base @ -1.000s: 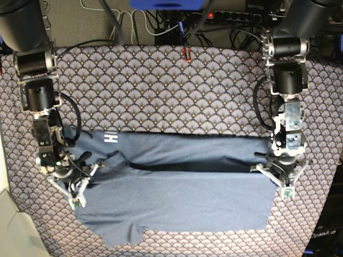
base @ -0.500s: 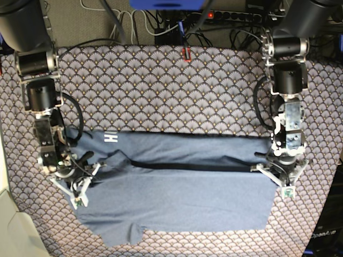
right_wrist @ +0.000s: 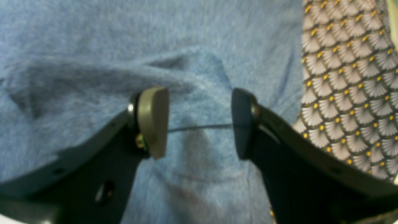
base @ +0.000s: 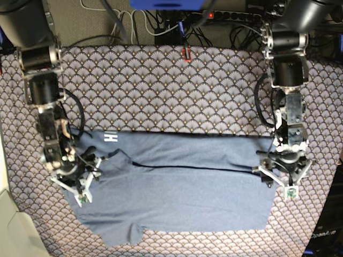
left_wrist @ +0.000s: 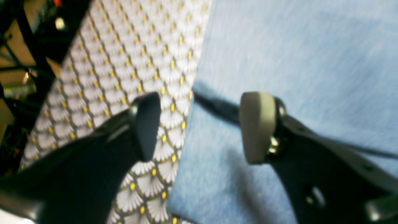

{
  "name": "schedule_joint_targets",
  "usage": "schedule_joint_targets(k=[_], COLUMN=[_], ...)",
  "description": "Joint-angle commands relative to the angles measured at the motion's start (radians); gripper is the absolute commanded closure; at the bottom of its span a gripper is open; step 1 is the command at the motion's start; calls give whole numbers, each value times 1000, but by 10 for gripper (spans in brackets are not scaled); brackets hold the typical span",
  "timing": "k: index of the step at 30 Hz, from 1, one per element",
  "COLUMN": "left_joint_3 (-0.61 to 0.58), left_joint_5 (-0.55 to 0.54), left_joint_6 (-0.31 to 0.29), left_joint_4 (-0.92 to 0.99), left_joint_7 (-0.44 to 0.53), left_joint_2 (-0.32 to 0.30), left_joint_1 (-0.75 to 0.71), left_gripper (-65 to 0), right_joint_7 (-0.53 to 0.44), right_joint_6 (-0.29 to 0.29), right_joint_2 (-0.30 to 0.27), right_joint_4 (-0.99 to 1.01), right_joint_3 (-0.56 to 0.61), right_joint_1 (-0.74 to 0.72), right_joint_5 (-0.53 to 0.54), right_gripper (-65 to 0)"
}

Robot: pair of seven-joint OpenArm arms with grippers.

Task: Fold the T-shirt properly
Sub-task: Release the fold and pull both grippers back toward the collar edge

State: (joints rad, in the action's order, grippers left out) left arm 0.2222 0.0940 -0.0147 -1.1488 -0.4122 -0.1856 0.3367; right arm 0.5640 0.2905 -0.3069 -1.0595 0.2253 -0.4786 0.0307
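Note:
The slate-blue T-shirt lies on the table folded lengthwise, its upper layer laid over the lower one, with a bit of white lettering showing at its far left corner. My left gripper hangs over the shirt's right edge. In the left wrist view it is open, with nothing between its fingers, straddling the shirt's edge. My right gripper is over the shirt's left end. In the right wrist view it is open above a rumpled bump of the T-shirt.
A scallop-patterned tablecloth covers the table around the shirt. Cables and a power strip run behind the far edge. A pale object sits at the near left corner.
Both grippers have gone from shut to open and let go of the shirt. The folded layer has settled flat, and the dark gap under it has shrunk to a thin line.

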Motion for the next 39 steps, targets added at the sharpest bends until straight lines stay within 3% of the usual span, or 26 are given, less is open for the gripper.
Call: schedule_joint_targets(k=[1,4,10,16,24,35,37,39], left_joint_3=[4,24,128,145,138,138,138,138], left_joint_5=[0,0,-3,-3,-44,-44,-44,-44], left_joint_6=[9,11,3,3,5,3,3,3], left_joint_4=[-47,-107,-104,-50,106,183,186,186], left_joint_7=[17,22,26,28,178,184,184,184], left_joint_2=[-12,-4,36,45,39,45,47,47], left_joint_1=[-14,-90,-166,-166,-146,-101,-101,-101], left_gripper=[-422,-422,-422,-422,-422,-418,-375,-281], right_joint_7=[-19,12,58,60,60,58,58,58], right_joint_6=[-4,-4,-4,25,28,29,32,82], right_joint_2=[-27,-47,-31,-31,-36,-38,-39,-39], right_joint_4=[-63,-199,-379,-479,-537,-537,-537,-534], right_joint_3=[-8,-53,-191,-251,-300,-367,-390,-416], right_joint_1=[5,103,268,381,466,502,501,496], right_joint_5=[4,2,4,2,4,4,4,-1], right_gripper=[-335,-335,-335,-335,-335,-335,-335,-335])
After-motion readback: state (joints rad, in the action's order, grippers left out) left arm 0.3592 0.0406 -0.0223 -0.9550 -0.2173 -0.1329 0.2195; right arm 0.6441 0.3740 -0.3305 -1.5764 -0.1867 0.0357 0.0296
